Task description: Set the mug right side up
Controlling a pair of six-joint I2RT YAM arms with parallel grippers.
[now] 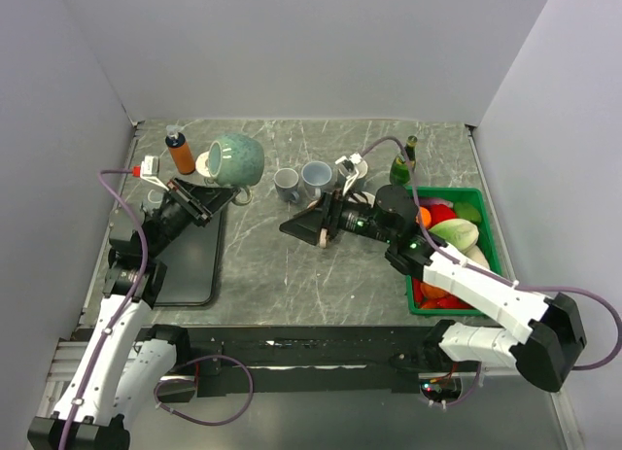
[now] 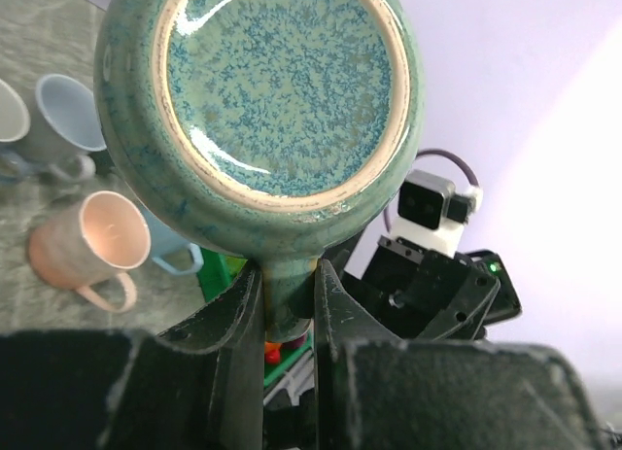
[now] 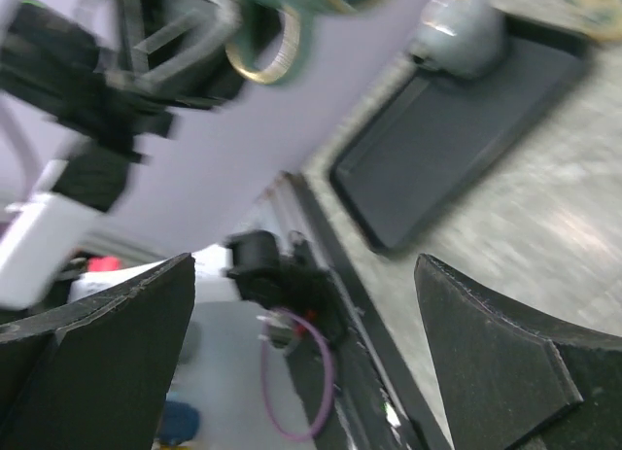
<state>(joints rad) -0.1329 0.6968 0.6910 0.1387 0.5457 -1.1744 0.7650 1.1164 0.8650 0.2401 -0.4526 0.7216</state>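
Green glazed mug [image 2: 282,90] is gripped by the left claw [image 2: 289,314], with the jaws clamped on its handle [image 2: 289,275]. It is held above the desk [image 1: 292,285] near the far-left corner, lying on its side, base turned to the wrist camera.

Step judged: mid-flip, not yet upright. The next move likely calls for a handover: the right claw closes on the mug, then the left lets go.

Right claw [image 1: 309,228] is spread wide, nothing held, over mid-desk.

Counted:
- At least five other mugs, including: white mug [image 2: 8,110], grey-blue mug [image 2: 58,110], pink mug [image 2: 92,241], pale blue mug [image 2: 175,256].
- One black tray [image 1: 190,265] at the left edge.
- Two bottles: orange bottle [image 1: 180,151], green bottle [image 1: 401,164].
- One green bin [image 1: 455,190] at the right edge.
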